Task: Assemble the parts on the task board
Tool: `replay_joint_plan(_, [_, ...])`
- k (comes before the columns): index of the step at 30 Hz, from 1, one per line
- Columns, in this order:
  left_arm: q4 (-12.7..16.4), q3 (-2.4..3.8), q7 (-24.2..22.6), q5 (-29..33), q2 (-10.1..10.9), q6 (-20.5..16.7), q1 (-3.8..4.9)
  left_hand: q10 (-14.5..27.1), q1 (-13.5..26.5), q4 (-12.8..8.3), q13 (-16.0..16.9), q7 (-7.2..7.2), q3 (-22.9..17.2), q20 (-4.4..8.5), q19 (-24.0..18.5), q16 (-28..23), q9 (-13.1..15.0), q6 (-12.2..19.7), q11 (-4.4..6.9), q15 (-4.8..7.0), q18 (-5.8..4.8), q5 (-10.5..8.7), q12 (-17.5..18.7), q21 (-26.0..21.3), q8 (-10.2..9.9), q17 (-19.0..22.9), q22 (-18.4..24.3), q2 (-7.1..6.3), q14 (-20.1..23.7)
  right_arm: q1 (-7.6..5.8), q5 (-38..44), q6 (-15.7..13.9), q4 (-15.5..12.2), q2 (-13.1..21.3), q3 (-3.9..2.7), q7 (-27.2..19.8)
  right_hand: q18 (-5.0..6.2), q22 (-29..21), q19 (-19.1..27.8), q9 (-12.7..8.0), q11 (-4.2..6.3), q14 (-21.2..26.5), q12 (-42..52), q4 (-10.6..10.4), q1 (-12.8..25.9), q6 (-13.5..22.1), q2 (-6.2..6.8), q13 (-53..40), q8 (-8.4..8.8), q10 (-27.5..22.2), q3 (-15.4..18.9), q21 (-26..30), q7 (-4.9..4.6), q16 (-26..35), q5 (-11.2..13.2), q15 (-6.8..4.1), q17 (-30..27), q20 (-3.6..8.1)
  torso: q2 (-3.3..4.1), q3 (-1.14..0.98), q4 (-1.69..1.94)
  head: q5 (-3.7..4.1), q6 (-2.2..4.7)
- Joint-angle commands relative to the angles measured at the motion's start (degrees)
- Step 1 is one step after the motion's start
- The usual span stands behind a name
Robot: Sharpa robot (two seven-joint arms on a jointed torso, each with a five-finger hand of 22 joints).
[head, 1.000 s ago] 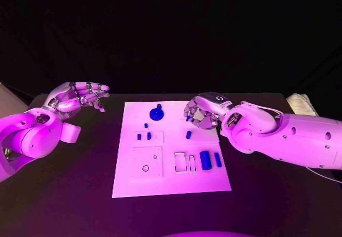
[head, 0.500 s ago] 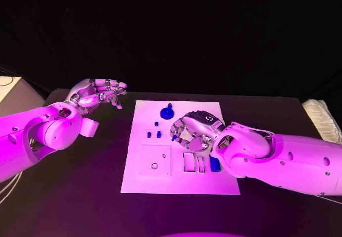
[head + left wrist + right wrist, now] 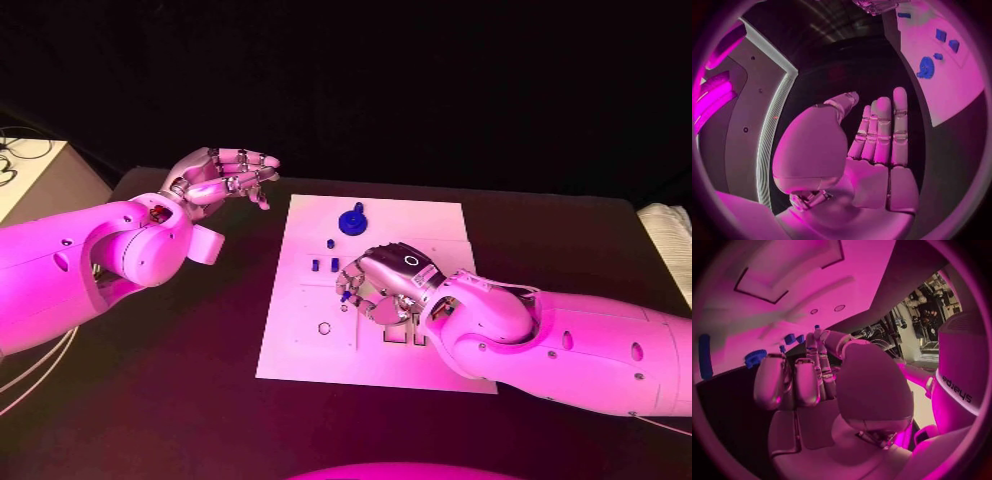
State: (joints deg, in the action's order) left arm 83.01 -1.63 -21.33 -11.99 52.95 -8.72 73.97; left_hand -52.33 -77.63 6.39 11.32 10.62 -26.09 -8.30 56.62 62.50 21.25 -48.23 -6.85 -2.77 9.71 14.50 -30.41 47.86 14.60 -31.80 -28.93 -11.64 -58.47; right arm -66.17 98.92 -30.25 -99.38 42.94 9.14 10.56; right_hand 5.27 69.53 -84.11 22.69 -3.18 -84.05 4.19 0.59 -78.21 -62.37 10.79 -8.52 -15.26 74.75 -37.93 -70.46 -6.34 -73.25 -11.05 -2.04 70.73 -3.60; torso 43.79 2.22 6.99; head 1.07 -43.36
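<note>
The left hand hangs empty over the black table just off the far left corner of the task board, fingers loosely curled and apart, and is best kept clear there. On the board's far side sit a round blue part and three small blue pegs. The right hand is low over the board's middle, fingers bent down; it pinches a small blue part, so it should settle straight over its recess before pressing.
</note>
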Motion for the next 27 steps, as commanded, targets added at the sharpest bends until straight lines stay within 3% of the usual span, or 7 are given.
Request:
replay_joint_plan(1, [0.21,0.02,-0.64,0.71,-0.16,-0.18,0.0,-0.2,-0.53,-0.1,-0.06,0.03,-0.01,0.11,0.33,0.34,0.05,0.23,-0.06,-0.05,0.83,0.21,0.27,-0.2,0.33,-0.05,0.08,0.14,-0.2,0.31,2.29,0.51,0.36,-0.32,0.03,1.34,-0.71,-0.05,-0.09,0.05,0.96,-2.98,0.31,0.12,0.11,-0.56,-0.4,0.05,-0.26,1.41,-0.31,0.03,-0.01,-0.18,-0.19,-0.45,-0.04,0.48,0.04,-0.03,-0.09,-0.42,-0.38])
replay_joint_plan(7, [0.2,0.02,-0.54,0.74,-0.25,-0.05,0.0,-0.2,-0.53,-0.1,-0.06,0.03,-0.01,0.11,0.33,0.34,0.05,0.23,-0.06,-0.05,0.83,0.21,0.27,-0.2,0.33,-0.05,0.08,0.14,-0.2,0.54,2.63,0.9,0.69,-0.8,0.09,1.86,-0.72,0.01,-0.09,0.08,0.93,-2.96,0.27,0.17,0.16,-0.53,-0.4,0.04,-0.25,1.41,-0.38,-0.02,-0.06,-0.16,-0.2,-0.44,-0.11,0.48,0.01,-0.03,-0.01,-0.76,-1.05])
replay_joint_plan(27, [0.18,0.01,-0.3,0.81,-0.25,0.36,0.0,-0.2,-0.52,-0.03,-0.09,0.04,0.0,0.1,0.33,0.33,0.05,0.2,-0.08,-0.07,0.82,0.21,0.28,-0.23,0.37,-0.07,0.09,0.15,-0.14,0.84,3.02,2.93,1.34,-1.26,0.37,2.25,-0.72,0.01,-0.09,0.08,0.93,-2.96,0.27,0.17,0.16,-0.53,-0.4,0.04,-0.25,1.41,-0.38,-0.02,-0.06,-0.16,-0.2,-0.44,-0.11,0.48,0.04,-0.04,-0.01,-0.96,-1.59])
